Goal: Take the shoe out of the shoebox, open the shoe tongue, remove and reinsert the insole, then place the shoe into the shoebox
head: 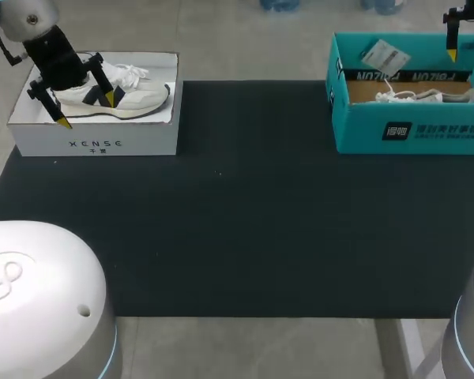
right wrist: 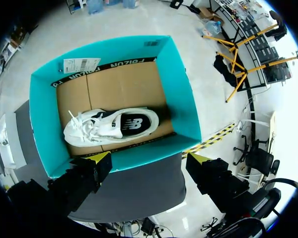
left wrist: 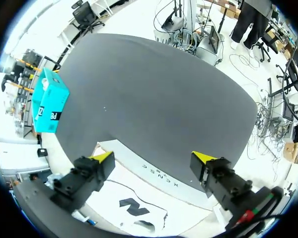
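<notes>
Left gripper (head: 86,110) and right gripper (right wrist: 149,158) both spread, empty
Upper left, shoe (head: 134,96) lies left-right, toe right, in lettered white shoebox (head: 95,144); teal shoebox (head: 411,130) upper right also printed

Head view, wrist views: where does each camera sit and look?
Head view: above and behind; looks down on table; left arm and right arm show.
Left wrist view: on left wrist; looks past open left gripper at white shoebox.
Right wrist view: on right wrist; looks past open right gripper into teal shoebox.
Head and left wrist views share both shoeboxes.
</notes>
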You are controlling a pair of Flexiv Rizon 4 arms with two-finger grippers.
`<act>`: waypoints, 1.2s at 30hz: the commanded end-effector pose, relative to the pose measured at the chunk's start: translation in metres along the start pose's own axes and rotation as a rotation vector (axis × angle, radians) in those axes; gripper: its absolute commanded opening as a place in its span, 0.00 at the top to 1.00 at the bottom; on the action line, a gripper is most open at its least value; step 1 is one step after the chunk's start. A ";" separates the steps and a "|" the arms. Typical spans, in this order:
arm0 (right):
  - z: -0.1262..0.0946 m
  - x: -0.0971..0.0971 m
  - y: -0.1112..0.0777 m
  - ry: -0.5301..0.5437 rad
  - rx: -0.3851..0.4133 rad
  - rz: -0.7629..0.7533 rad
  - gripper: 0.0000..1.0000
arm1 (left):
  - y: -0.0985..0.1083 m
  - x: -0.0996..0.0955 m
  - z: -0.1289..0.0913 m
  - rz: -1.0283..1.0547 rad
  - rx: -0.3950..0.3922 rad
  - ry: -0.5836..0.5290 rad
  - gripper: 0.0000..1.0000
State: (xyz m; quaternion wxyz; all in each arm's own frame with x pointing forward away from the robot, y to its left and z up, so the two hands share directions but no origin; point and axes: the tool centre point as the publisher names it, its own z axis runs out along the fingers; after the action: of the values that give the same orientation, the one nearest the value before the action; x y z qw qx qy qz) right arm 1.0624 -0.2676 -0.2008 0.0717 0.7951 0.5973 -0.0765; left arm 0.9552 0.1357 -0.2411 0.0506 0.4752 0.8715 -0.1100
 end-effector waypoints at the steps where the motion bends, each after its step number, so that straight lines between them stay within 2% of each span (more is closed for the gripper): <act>1: 0.000 0.000 0.000 0.002 -0.001 0.001 0.00 | 0.000 0.000 -0.001 0.001 -0.002 0.002 0.00; 5: 0.000 0.000 0.000 0.002 -0.001 0.001 0.00 | 0.000 0.000 -0.001 0.001 -0.002 0.002 0.00; 7: 0.000 0.000 0.000 0.002 -0.001 0.001 0.00 | 0.012 -0.002 -0.008 0.073 -0.045 0.008 0.00; 12: 0.000 0.000 0.000 0.002 -0.001 0.001 0.00 | 0.064 0.001 -0.014 0.188 -0.123 0.088 0.00; 16: 0.000 0.000 0.000 0.002 -0.001 0.001 0.00 | 0.105 0.001 -0.013 0.253 -0.153 0.141 0.00; 18: 0.000 0.000 0.000 0.002 -0.001 0.001 0.00 | 0.125 0.000 -0.015 0.333 -0.141 0.120 0.00; 24: 0.000 0.000 0.000 0.002 -0.001 0.001 0.00 | 0.176 0.001 -0.015 0.465 -0.152 0.152 0.00; 26: 0.000 0.000 0.000 0.002 -0.001 0.001 0.00 | 0.193 0.002 -0.016 0.498 -0.126 0.145 0.00; 28: 0.000 0.000 0.000 0.002 -0.001 0.001 0.00 | 0.210 0.003 -0.016 0.516 -0.150 0.158 0.00; 33: 0.000 0.000 0.000 0.002 -0.001 0.001 0.00 | 0.249 0.004 -0.013 0.498 -0.122 0.176 0.00; 36: 0.000 0.000 0.000 0.002 -0.001 0.001 0.00 | 0.263 0.004 -0.009 0.519 -0.119 0.205 0.00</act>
State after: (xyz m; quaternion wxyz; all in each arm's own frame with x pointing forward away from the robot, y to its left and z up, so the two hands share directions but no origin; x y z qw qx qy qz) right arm 1.0625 -0.2676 -0.2009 0.0718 0.7951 0.5973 -0.0765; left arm 1.1293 0.2746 -0.2669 0.0458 0.6828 0.7284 0.0340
